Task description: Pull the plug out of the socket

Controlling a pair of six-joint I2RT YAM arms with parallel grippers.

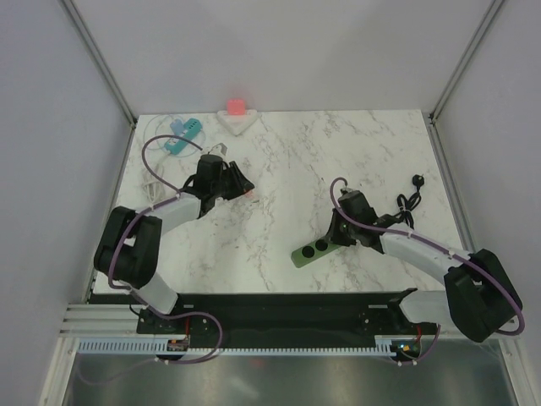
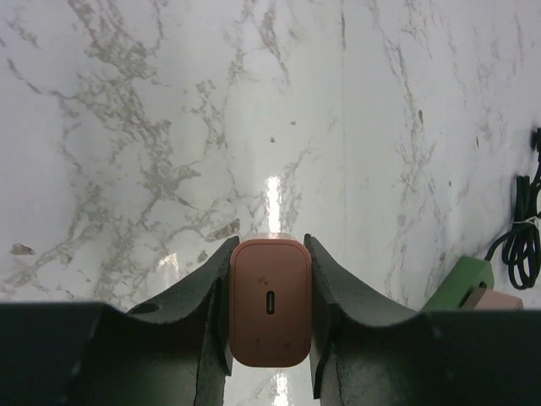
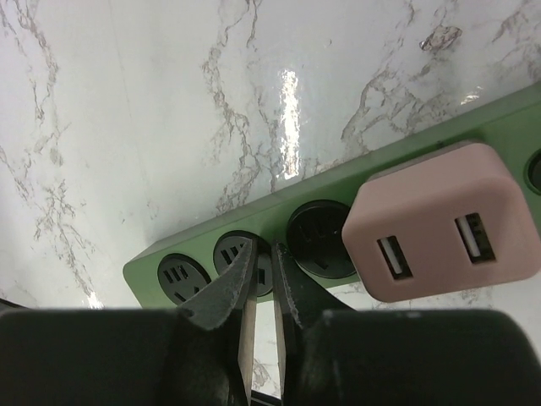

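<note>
Plug (image 2: 270, 304): salmon-pink block of matt, faintly speckled plastic with rounded corners; one small oval port is set in the face that can be seen.
Plug place: gripped between the left jaws, filling the gap from finger to finger; in the top view it is well apart from the strip.
Plug heading: the port face is turned back toward the wrist camera and the prongs are hidden. The longer side of the seen face is laid along the fingers, with the port slot parallel to it.
Left gripper (image 2: 269, 245): jaws clamped on the plug's two flanks; the fingers (image 2: 215, 288) are dark, matt and curved inward at the tips.
Strip (image 3: 269, 224): smooth sage-green bar with rounded edges and a row of round black sockets. Its long axis is run slantwise across the right jaws, lower left to upper right.
Adapter (image 3: 439, 224): pale pink cube with soft corners and two rectangular ports, seated on the strip just right of the right jaws.
Right gripper (image 3: 264, 249): jaws pressed nearly together, with a thin slit left between them; the tips are set against the strip between two sockets. Whether anything is pinched cannot be told.
Table (image 2: 169, 127): glossy white marble pattern with grey veins; lamp glare is reflected just ahead of the left jaws.
Cable (image 2: 524, 245): black, coiled, far to the right of the left jaws.
</note>
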